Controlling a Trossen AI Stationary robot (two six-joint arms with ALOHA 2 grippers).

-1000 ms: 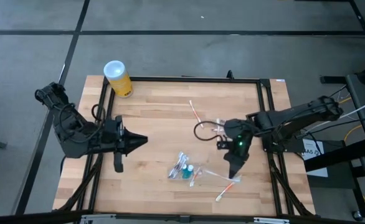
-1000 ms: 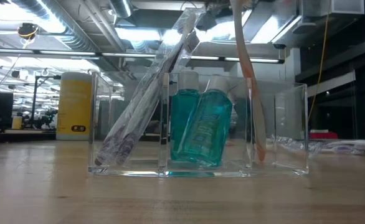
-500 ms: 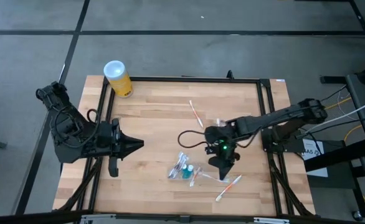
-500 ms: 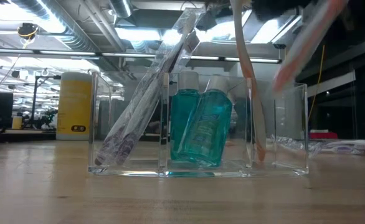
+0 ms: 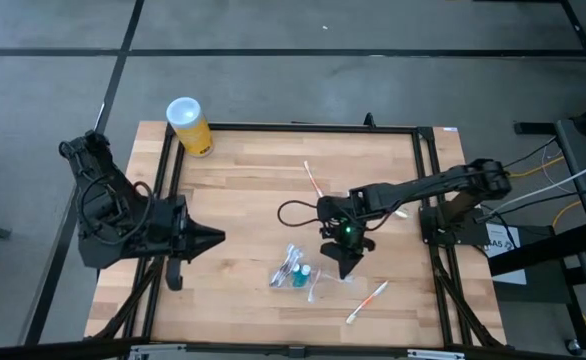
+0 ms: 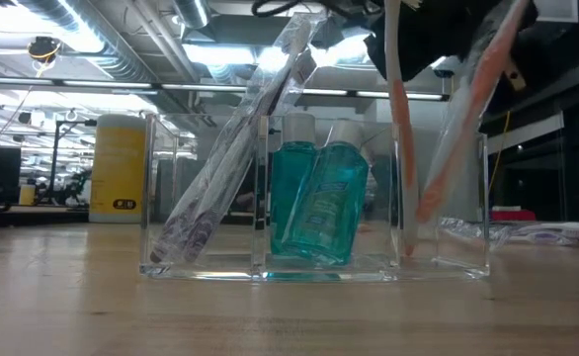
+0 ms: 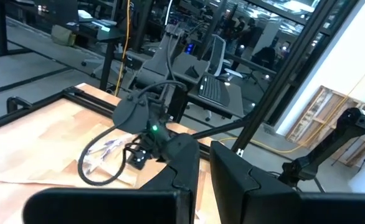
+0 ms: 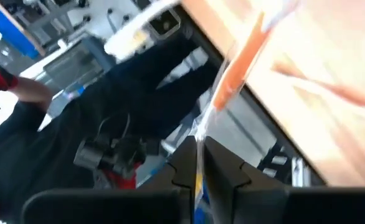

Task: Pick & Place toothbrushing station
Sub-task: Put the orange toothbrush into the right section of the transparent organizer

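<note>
The clear plastic holder (image 6: 270, 273) stands on the table near its front edge (image 5: 298, 272). Wrapped purple-ended toothbrushes (image 6: 235, 148) lean in one end compartment. Teal bottles (image 6: 314, 203) fill the middle, and an orange toothbrush (image 6: 396, 129) stands in the other end compartment. My right gripper (image 5: 341, 266) hovers just right of the holder, shut on a second orange toothbrush (image 6: 472, 109). That brush's lower end (image 6: 426, 208) dips into the same end compartment. My left gripper (image 5: 213, 237) waits shut and empty at the table's left. My right gripper pinches the upper end of the orange toothbrush, in its clear wrapper (image 8: 200, 134), between its two fingers. The fingers slant down from the table's right. The brush hangs tilted below them, its lower end inside the holder's end compartment beside the standing orange brush.
Loose toothbrushes lie on the wood at the middle far side (image 5: 313, 180) and near the front right (image 5: 366, 300). A yellow canister with a white lid (image 5: 188, 125) stands at the far left corner. A black frame rims the table.
My right gripper has gone down and toward the table's left, to the holder, rolling a little. The orange toothbrush has come with it, and its lower end now sits inside the end compartment. My left gripper has drifted slightly toward the table's left near corner.
</note>
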